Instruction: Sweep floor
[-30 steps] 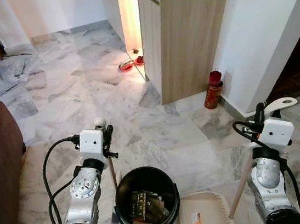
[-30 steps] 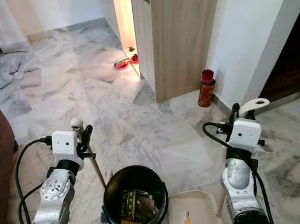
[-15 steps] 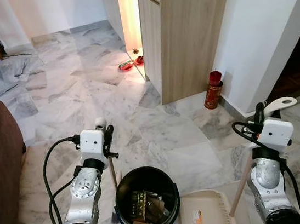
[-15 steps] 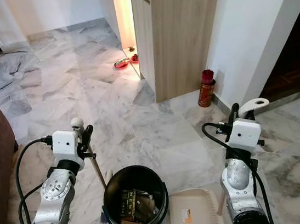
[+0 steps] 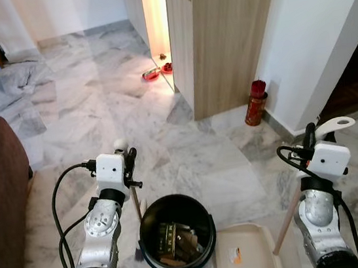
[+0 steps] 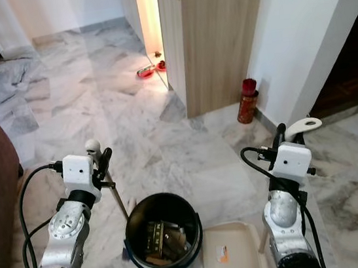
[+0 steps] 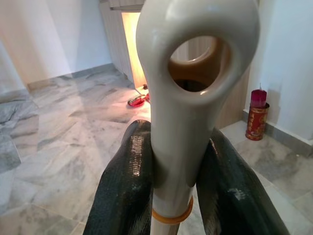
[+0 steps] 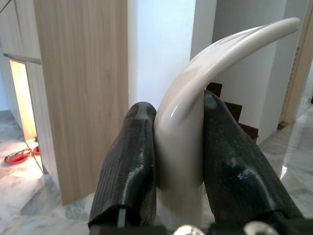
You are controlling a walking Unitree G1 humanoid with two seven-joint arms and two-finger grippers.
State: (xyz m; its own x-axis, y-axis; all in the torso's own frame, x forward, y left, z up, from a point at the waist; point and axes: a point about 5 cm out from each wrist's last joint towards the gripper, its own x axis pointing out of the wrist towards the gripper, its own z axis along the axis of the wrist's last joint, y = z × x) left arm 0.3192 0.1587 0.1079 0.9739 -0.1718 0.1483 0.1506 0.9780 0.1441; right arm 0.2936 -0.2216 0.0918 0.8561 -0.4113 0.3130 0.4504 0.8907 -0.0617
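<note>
My left gripper (image 7: 171, 181) clamps the broom handle (image 7: 186, 98), which stands nearly upright beside the black bin (image 5: 176, 233), while my right gripper (image 8: 178, 161) pinches the dustpan handle (image 5: 297, 197), slanting down to its cream pan (image 5: 248, 257).

One black bin (image 5: 178, 240), one dustpan (image 5: 248, 260), one red canister (image 5: 254, 103), two red bowls (image 5: 151, 75).

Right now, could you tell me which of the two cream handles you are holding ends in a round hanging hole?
Both. The broom handle's tip in the left pincer is a closed ring. The dustpan handle in the right pincer ends in a curved grip with a hanging hole too.
</note>
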